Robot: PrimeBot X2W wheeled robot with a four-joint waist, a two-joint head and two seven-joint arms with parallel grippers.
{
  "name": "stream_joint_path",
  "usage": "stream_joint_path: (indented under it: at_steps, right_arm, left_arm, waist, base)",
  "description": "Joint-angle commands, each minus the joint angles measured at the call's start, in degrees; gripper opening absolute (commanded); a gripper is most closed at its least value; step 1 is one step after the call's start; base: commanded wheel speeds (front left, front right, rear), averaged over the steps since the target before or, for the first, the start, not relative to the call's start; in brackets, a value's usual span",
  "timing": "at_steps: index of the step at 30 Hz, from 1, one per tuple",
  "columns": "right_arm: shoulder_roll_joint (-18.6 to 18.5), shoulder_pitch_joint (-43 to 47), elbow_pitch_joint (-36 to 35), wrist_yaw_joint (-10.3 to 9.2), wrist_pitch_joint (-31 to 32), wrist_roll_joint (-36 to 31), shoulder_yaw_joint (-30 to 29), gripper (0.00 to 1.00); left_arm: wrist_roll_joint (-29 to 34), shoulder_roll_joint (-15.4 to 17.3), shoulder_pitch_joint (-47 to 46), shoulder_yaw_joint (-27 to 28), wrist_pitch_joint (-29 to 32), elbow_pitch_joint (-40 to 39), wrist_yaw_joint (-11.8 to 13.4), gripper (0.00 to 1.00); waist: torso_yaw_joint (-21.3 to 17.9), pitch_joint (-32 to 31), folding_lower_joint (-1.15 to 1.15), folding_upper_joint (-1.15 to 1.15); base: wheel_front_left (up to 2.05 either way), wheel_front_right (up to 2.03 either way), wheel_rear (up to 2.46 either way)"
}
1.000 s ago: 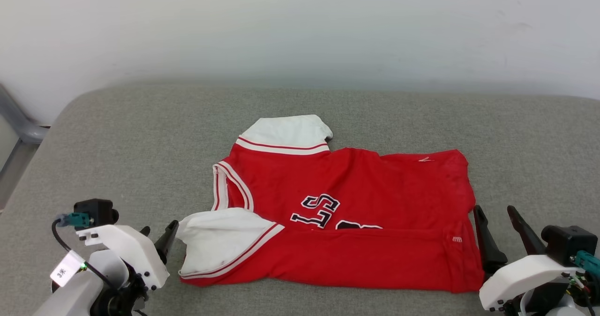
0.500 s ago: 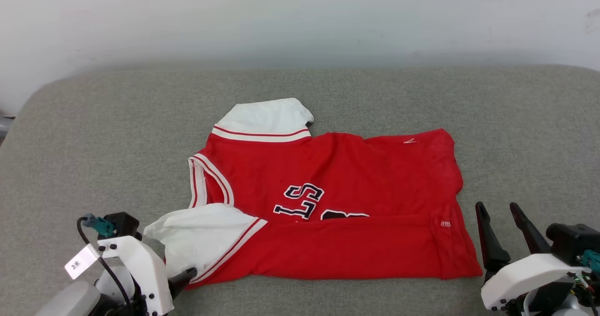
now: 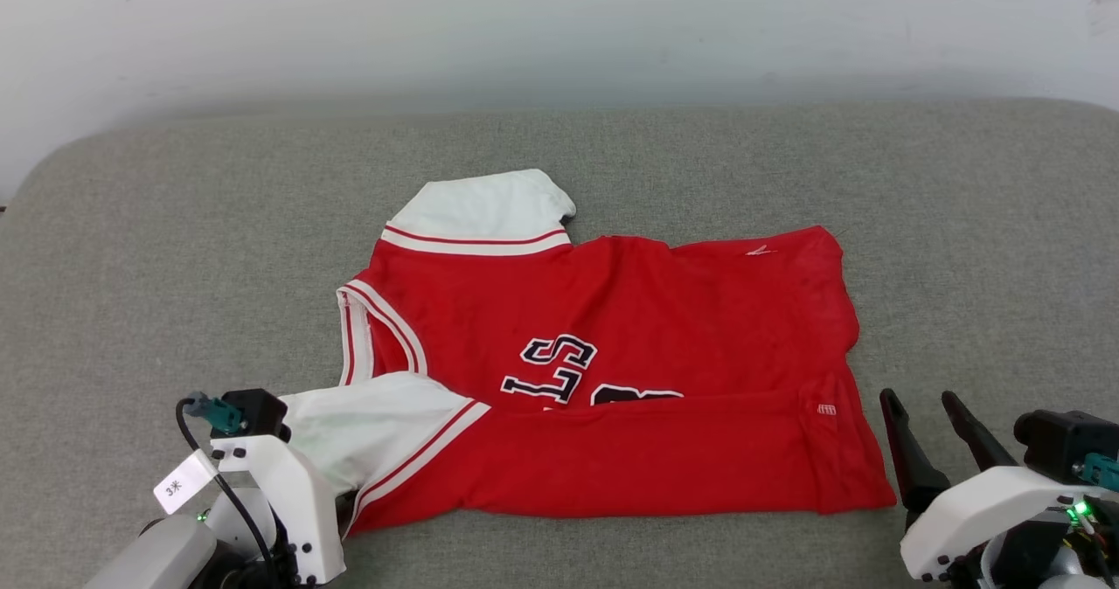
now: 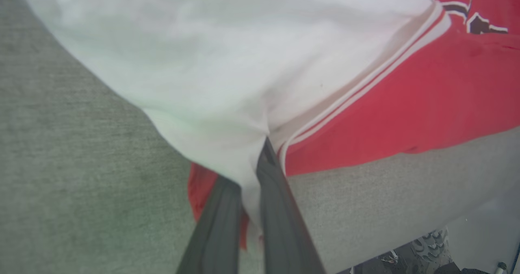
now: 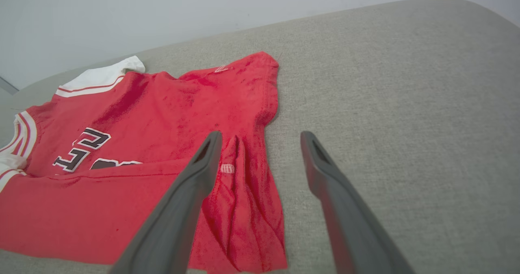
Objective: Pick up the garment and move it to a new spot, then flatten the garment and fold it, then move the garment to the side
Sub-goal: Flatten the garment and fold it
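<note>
Grey cushion (image 3: pixel 175 222) with the garment (image 3: pixel 629 327) lying half-folded mid-frame. Lower left, the left gripper (image 4: pixel 248 166) has its fingers clamped together on the white sleeve (image 3: pixel 376 423). Lower right, the right gripper (image 3: pixel 918 398) sits just beside the hem, fingers apart

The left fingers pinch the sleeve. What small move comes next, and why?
Probably nudge the right fingers left onto the jersey's hem corner and close: they stand open beside it, holding nothing, while the left fingers are shut on the white sleeve, so a lift now would raise one end.
</note>
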Motion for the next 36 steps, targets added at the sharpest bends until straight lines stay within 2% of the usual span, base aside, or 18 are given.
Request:
stream_joint_path:
  at_steps: [1, 13, 20, 26, 27, 28, 29, 30, 31, 36]
  right_arm:
    - [-1.0, 0.6, -0.3, -0.06, 1.3, 0.6, -0.3, 1.0]
    - [-9.0, 1.0, 0.8, -0.06, 24.0, 7.6, 0.4, 1.0]
    - [-10.2, -1.6, 1.3, -0.06, 29.8, 9.4, 4.4, 1.0]
    - [-9.8, -3.0, 6.0, -0.06, 33.0, 10.3, 7.4, 1.0]
    - [-9.7, -3.2, 6.7, -0.05, 33.5, 10.2, 8.0, 0.9]
    - [-9.3, -3.2, 7.5, -0.05, 34.0, 10.4, 8.4, 0.44]
    - [-9.3, -3.2, 7.5, -0.05, 34.0, 10.4, 8.4, 0.44]
    - [-8.8, -3.3, 8.2, -0.04, 34.7, 10.9, 8.9, 0.09]
    - [-8.6, -3.6, 8.6, -0.03, 34.9, 10.9, 9.2, 0.0]
    - [-9.4, -6.0, 8.9, -0.04, 34.5, 11.5, 9.7, 0.0]
  left_arm:
    - [0.5, -0.4, 0.5, -0.6, -0.3, -0.1, -0.2, 0.0]
    - [3.0, 2.5, 1.7, 0.6, -3.9, -8.3, 2.0, 0.0]
    - [3.7, 4.1, 1.6, 1.1, -4.2, -12.6, 2.9, 0.0]
    - [3.6, 4.3, 1.0, 1.4, -4.7, -13.6, 2.8, 0.0]
    - [3.6, 4.3, 1.1, 1.5, -4.9, -13.6, 2.8, 0.0]
    - [3.6, 4.3, 1.3, 1.6, -5.1, -13.6, 2.8, 0.0]
    - [3.6, 4.3, 1.3, 1.6, -5.1, -13.6, 2.8, 0.0]
    - [3.5, 4.3, 1.5, 1.6, -5.2, -13.6, 2.9, 0.0]
    - [3.5, 4.4, 1.7, 1.7, -5.3, -13.5, 2.9, 0.0]
    - [3.7, 4.7, 2.1, 1.7, -6.0, -13.5, 2.7, 0.0]
  waist:
    - [0.2, -0.5, 0.0, 0.0]
    - [2.0, -1.6, 0.0, 0.0]
    - [3.1, 0.5, 0.0, 0.0]
    - [4.0, 2.2, 0.0, 0.0]
    - [4.1, 2.3, 0.0, 0.0]
    - [4.1, 2.4, 0.0, 0.0]
    - [4.1, 2.4, 0.0, 0.0]
    - [4.1, 2.5, 0.0, 0.0]
    - [4.1, 2.5, 0.0, 0.0]
    - [3.8, 2.0, 0.0, 0.0]
  base:
    - [0.0, 0.0, 0.0]
    - [0.0, 0.0, 0.0]
    - [0.0, 0.0, 0.0]
    - [0.0, 0.0, 0.0]
    - [0.0, 0.0, 0.0]
    - [0.0, 0.0, 0.0]
    - [0.0, 0.0, 0.0]
    - [0.0, 0.0, 0.0]
    - [0.0, 0.0, 0.0]
    - [0.0, 0.0, 0.0]
